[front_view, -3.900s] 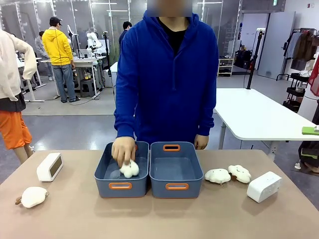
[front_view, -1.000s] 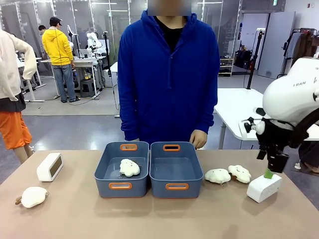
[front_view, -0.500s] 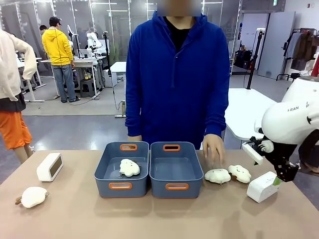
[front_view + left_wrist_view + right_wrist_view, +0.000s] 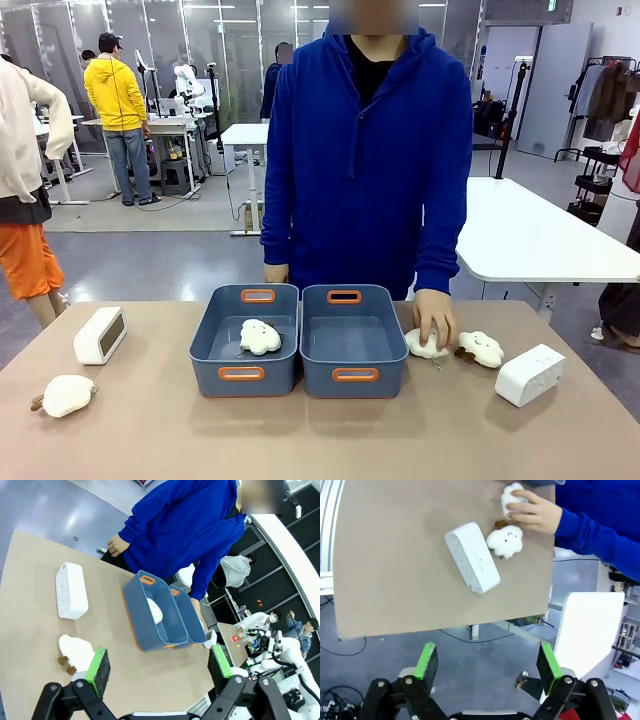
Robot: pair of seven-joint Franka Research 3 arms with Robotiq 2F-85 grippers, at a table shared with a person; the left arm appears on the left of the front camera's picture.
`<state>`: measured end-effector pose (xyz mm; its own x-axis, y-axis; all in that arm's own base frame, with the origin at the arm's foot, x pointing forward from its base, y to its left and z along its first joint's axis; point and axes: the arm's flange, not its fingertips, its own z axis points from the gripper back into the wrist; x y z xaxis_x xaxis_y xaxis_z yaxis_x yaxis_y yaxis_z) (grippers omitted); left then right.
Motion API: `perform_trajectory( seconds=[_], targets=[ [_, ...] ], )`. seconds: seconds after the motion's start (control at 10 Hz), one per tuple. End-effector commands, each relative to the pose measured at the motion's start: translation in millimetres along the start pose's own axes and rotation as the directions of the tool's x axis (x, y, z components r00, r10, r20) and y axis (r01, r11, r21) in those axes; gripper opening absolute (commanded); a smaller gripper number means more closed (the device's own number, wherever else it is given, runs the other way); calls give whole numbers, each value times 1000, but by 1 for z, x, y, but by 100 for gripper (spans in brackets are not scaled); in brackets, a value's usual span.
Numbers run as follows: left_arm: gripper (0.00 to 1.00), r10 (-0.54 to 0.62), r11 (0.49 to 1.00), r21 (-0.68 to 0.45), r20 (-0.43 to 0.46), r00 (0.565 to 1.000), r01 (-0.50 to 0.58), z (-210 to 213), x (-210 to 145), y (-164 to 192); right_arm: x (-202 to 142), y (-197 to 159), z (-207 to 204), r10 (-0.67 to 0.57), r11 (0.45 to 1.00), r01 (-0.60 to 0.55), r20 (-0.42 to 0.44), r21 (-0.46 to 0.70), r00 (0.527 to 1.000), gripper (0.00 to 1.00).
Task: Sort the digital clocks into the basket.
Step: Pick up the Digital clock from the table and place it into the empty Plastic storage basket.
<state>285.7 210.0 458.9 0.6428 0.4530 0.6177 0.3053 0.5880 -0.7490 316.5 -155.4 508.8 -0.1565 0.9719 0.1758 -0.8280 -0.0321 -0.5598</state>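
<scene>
Front view: white rounded-rectangle plastic clock [image 4: 100,335] near worktop [image 4: 300,440] left edge, display facing right; second clock [image 4: 529,375] near right edge, long axis diagonal. Mid-worktop: two blue-grey plastic baskets [image 4: 355,385]. Spread, empty: left end effector [image 4: 159,662], right end effector [image 4: 487,661].

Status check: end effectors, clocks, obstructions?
Left end effector open, right end effector open. Left clock and right clock on table, outside baskets. Person's hand on plush near right clock.
</scene>
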Motion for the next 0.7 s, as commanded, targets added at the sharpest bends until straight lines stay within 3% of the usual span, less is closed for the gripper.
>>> perform_trajectory(
  seconds=[0.0,0.3,0.4,0.6],
  targets=[
    [100,-1,1000,-18,12,1000,1,0,1,-1,8,31,-23,32,999,-32,43,12,999,100],
    [100,-1,1000,-18,12,1000,1,0,1,-1,23,22,-34,-13,999,7,95,54,995,100],
    [100,-1,1000,-18,12,1000,1,0,1,-1,-6,7,-6,-2,1000,1,48,15,999,100],
    [100,-1,1000,-18,12,1000,1,0,1,-1,3,3,-17,-1,999,-2,71,38,997,100]
  ],
)
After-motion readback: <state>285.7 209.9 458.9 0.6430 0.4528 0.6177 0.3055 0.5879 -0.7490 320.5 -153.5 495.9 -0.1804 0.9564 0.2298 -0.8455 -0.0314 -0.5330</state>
